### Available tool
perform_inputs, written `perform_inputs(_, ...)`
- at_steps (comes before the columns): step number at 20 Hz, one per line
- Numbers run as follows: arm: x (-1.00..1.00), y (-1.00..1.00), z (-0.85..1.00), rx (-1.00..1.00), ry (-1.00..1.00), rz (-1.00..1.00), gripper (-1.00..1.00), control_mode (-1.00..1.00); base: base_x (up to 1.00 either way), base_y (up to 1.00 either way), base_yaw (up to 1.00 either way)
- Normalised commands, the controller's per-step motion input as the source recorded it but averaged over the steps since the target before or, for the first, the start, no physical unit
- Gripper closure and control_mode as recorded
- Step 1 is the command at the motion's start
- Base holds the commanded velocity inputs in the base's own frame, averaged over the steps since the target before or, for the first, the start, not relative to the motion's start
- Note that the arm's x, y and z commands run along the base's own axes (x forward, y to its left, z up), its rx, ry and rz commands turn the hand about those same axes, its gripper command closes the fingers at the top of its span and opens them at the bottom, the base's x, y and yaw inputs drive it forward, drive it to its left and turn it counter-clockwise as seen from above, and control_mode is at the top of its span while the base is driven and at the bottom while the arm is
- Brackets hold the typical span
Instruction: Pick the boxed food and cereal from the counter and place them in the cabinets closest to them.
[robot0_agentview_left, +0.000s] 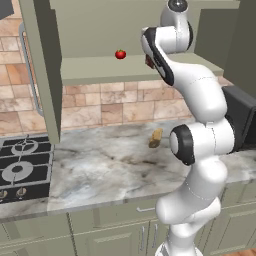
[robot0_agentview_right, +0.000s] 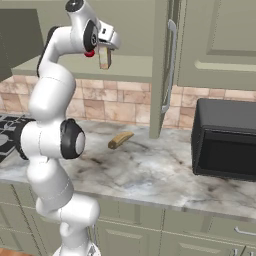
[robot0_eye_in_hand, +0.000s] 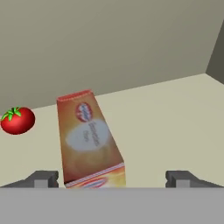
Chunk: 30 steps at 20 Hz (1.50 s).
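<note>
Hand (robot0_eye_in_hand: 112, 179): up high inside the open cabinet, over the shelf; fingers (robot0_eye_in_hand: 43, 178) wide apart, holding nothing.
Box (robot0_eye_in_hand: 89, 142): orange, with a white oval and a red mark on its face; between the two fingers, nearer the left one; standing upright, lying flat or leaning, cannot tell which; in the right base view, on the shelf just under the hand as a tan block (robot0_agentview_right: 104, 57).
Cabinet (robot0_agentview_left: 125, 30): olive green, open, with a plain back wall.
Shelf (robot0_agentview_left: 135, 67): pale green, flat, under the box and the tomato.
Tomato (robot0_agentview_left: 120, 54): small, red, green top; on the shelf, to the left of the box, not touching it; also in the hand view (robot0_eye_in_hand: 17, 120).
Left door (robot0_agentview_left: 42, 70): swung open, grey bar handle down its side, over the edge of the stove.
Right door (robot0_agentview_right: 162, 65): swung open, edge on, long grey handle (robot0_agentview_right: 171, 65).
Arm (robot0_agentview_left: 200, 150): white with dark joints, reaching up from below into the cabinet.
Tabletop (robot0_agentview_left: 110, 170): grey and white marble, below the cabinet.
Bread (robot0_agentview_left: 155, 138): small brown roll, lying on the tabletop near the wall; also in the right base view (robot0_agentview_right: 120, 139).
Stove (robot0_agentview_left: 22, 167): black, round burners, at the left end of the tabletop.
Microwave (robot0_agentview_right: 225, 145): black box on the tabletop, at the right.
Wall (robot0_agentview_left: 110, 105): tan and brown stone tiles, behind the tabletop.
</note>
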Motion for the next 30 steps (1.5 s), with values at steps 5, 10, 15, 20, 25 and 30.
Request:
perform_inputs(5, -0.71, 0.05, -0.01, -0.02, -0.06, 0.02, -1.0, -1.0, 0.0, 0.0, 0.0)
perform_inputs(10, -1.0, 0.06, -0.1, -0.03, -0.09, 0.02, -1.0, -1.0, 0.0, 0.0, 0.0)
perform_inputs(15, -1.0, 0.03, -0.04, -0.01, -0.03, 0.01, -1.0, -1.0, 0.0, 0.0, 0.0)
perform_inputs(20, -1.0, 0.0, -0.15, 0.0, -0.01, 0.0, -1.0, -1.0, 0.0, 0.0, 0.0)
perform_inputs(25, -1.0, 0.0, -0.29, 0.0, 0.0, 0.0, -1.0, -1.0, 0.0, 0.0, 0.0)
perform_inputs(30, -1.0, 0.0, -0.3, 0.0, 0.0, 0.0, -1.0, -1.0, 0.0, 0.0, 0.0)
